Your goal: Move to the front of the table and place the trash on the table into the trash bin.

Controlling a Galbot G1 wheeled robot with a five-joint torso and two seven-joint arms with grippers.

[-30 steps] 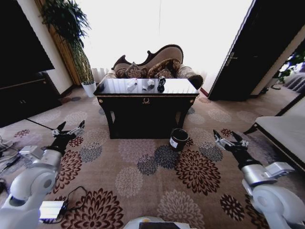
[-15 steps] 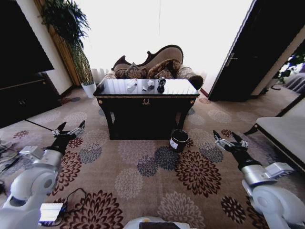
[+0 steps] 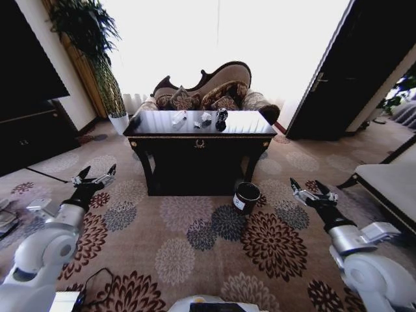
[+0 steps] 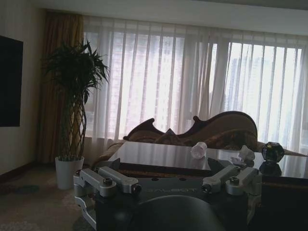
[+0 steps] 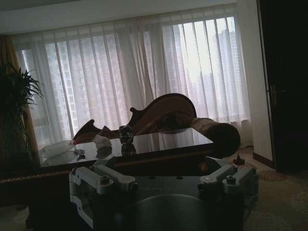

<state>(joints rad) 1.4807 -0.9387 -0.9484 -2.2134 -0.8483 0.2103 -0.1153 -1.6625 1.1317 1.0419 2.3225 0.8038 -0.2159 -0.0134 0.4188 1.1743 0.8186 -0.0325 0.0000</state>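
The dark glossy table (image 3: 156,121) stands ahead of me on the patterned carpet, with the trash on its top: a clear plastic piece (image 3: 179,117), a white paper wad (image 3: 206,116) and a dark round object (image 3: 221,115). The black trash bin (image 3: 246,197) sits on the floor by the table's right front leg. My left gripper (image 3: 94,177) is held open low at the left, and my right gripper (image 3: 312,192) open low at the right, both well short of the table. The wrist views look over the open grippers (image 4: 168,180) (image 5: 163,180) at the table (image 4: 159,156) (image 5: 163,142).
A patterned brown sofa (image 3: 214,91) stands behind the table. A potted plant (image 3: 119,120) is at the back left beside a dark cabinet (image 3: 29,133). A dark door (image 3: 338,78) and a low bench (image 3: 390,182) are on the right. A small device (image 3: 65,301) lies near my base.
The whole view has shifted: the table and bin look slightly nearer, so the camera has moved forward. Both arms keep the same pose.
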